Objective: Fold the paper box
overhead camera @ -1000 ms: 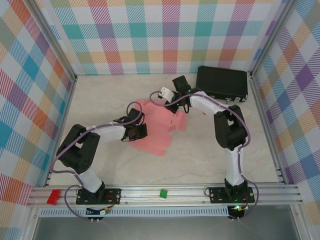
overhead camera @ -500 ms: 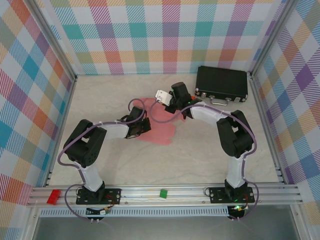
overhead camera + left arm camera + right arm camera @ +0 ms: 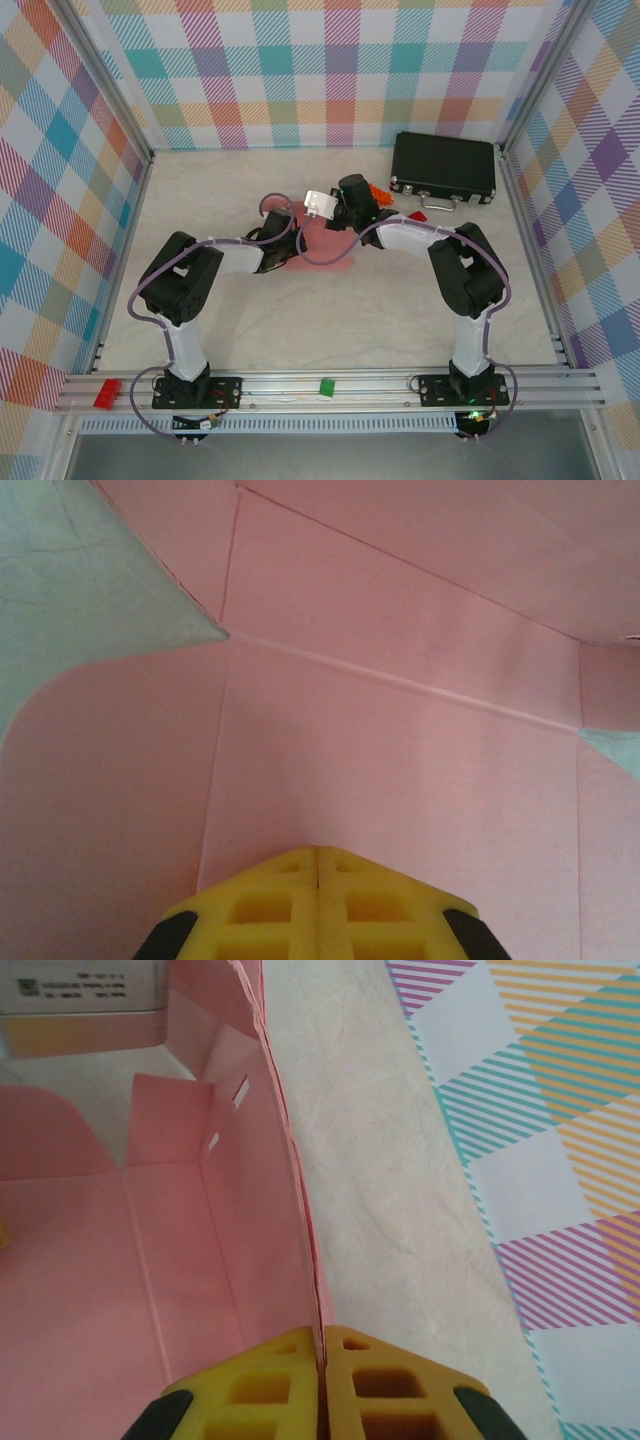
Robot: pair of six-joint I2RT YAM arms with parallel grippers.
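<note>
The pink paper box (image 3: 326, 250) lies mid-table, partly raised between the two arms. In the right wrist view it is an open pink shell (image 3: 100, 1260) with creased panels and a standing side wall. My right gripper (image 3: 325, 1328) is shut on that wall's edge, and the card runs between its yellow fingers; from above it sits at the box's far side (image 3: 340, 215). My left gripper (image 3: 318, 848) is shut, with its tips against a flat pink panel (image 3: 400, 730) and no card between them. Seen from above, it is at the box's left side (image 3: 275, 250).
A black case (image 3: 443, 168) stands at the back right. Small orange pieces (image 3: 378, 190) and a red piece (image 3: 418, 215) lie just in front of it. Checked walls enclose the table on three sides. Bare tabletop (image 3: 400, 1160) stretches to the right of the held wall.
The flat pink sheet has been drawn into a smaller, raised shape. Both grippers moved closer together, the right one leftward, and the orange and red pieces now show.
</note>
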